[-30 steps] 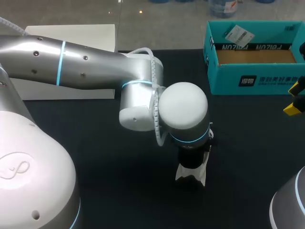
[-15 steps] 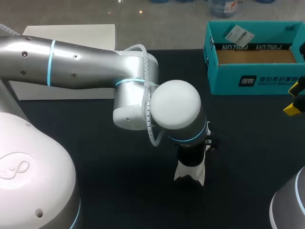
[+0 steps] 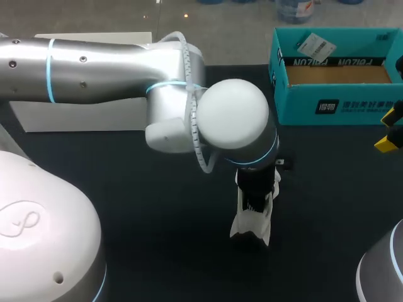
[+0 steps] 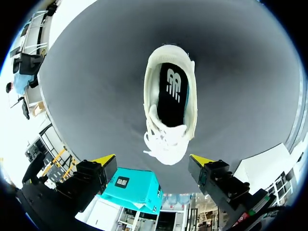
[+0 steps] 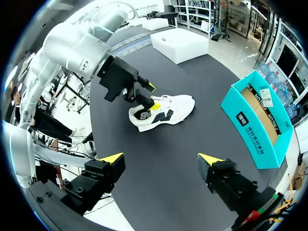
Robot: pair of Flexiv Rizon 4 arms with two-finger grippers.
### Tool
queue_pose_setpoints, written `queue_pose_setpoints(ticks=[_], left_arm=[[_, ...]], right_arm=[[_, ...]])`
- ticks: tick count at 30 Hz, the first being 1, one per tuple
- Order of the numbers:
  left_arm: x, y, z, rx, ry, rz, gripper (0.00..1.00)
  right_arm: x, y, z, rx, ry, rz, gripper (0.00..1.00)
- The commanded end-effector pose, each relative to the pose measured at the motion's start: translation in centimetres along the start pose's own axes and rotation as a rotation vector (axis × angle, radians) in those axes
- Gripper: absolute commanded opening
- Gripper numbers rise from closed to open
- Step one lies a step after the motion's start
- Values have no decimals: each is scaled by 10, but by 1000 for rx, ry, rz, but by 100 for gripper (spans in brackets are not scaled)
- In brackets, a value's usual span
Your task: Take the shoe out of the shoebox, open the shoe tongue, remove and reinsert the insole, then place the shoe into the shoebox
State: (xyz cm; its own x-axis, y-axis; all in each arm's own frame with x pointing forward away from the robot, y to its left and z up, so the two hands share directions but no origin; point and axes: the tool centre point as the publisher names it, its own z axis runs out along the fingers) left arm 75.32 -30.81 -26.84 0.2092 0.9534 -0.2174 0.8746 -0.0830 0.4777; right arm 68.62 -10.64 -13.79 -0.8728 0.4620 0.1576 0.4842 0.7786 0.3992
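Note:
A white shoe [image 4: 169,139] stands on its sole on the black table [image 3: 126,207], straight below my left gripper [image 4: 153,161]. The black insole [image 4: 171,96] lies inside it, and the laces bunch at the tongue. My left gripper is open and holds nothing, its yellow tips wide apart above the shoe. In the right wrist view the left gripper [image 5: 154,96] hovers over the opening of the shoe [image 5: 173,108]. In the head view the left wrist hides most of the shoe [image 3: 252,226]. The teal shoebox [image 3: 337,100] stands open at the far right. My right gripper [image 5: 161,159] is open, well away from the shoe.
A white flat box [image 3: 107,44] lies at the table's far left, partly behind my left arm. A white tag [image 3: 313,44] is on the shoebox's inner back wall. Bare black table lies between the shoe and the shoebox.
My left gripper has opened and risen a little above the shoe, showing more of it. The shoe stays on the table. The right arm has not moved.

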Motion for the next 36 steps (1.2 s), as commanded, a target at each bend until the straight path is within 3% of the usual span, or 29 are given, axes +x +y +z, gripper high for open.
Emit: queue_pose_setpoints(ticks=[1, 10, 19, 23, 25, 31, 36], left_arm=[[9, 18, -17, 42, -12, 5, 0], [13, 10, 20, 104, 29, 21, 0], [29, -39, 39, 142, 68, 58, 0], [36, -51, 41, 151, 86, 63, 0], [38, -52, 40, 156, 91, 43, 0], [42, -24, 24, 166, 41, -145, 0], [54, -25, 14, 172, 142, -356, 0]], right_arm=[[-1, 0, 1, 3, 1, 1, 100], [-1, 0, 1, 3, 1, 1, 100], [-1, 0, 1, 3, 1, 1, 100], [-1, 0, 1, 3, 1, 1, 100], [-1, 0, 1, 3, 1, 1, 100], [-1, 0, 1, 3, 1, 1, 100], [-1, 0, 1, 3, 1, 1, 100]])
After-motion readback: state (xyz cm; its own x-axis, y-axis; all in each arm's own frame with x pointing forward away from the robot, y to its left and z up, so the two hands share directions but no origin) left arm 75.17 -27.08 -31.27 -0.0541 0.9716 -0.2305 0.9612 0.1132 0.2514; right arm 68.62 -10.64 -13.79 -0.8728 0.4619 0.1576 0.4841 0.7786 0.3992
